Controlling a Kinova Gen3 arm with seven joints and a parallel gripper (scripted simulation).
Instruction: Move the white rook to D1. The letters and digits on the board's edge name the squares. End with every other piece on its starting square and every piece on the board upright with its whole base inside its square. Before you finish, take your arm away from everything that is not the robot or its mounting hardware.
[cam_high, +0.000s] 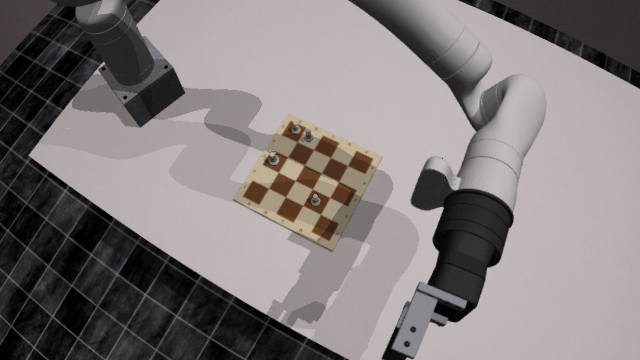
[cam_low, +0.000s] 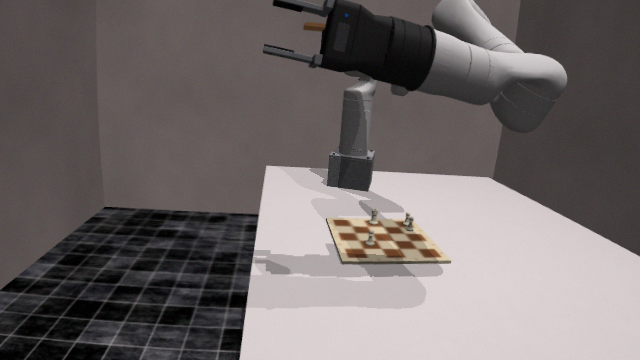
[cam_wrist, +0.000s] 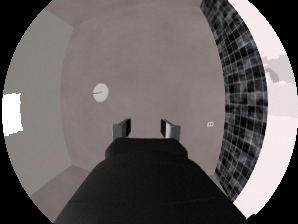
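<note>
Board carries four upright pieces; claw open.

The place reads as a bare robot test cell rather than a home or shop. Plain grey-brown walls enclose it, without windows or furniture. The floor is laid in dark, glossy tiles with pale grout lines. A large white table carries a grey pedestal on which a robot arm is mounted, and a small chessboard lies on it.
</note>
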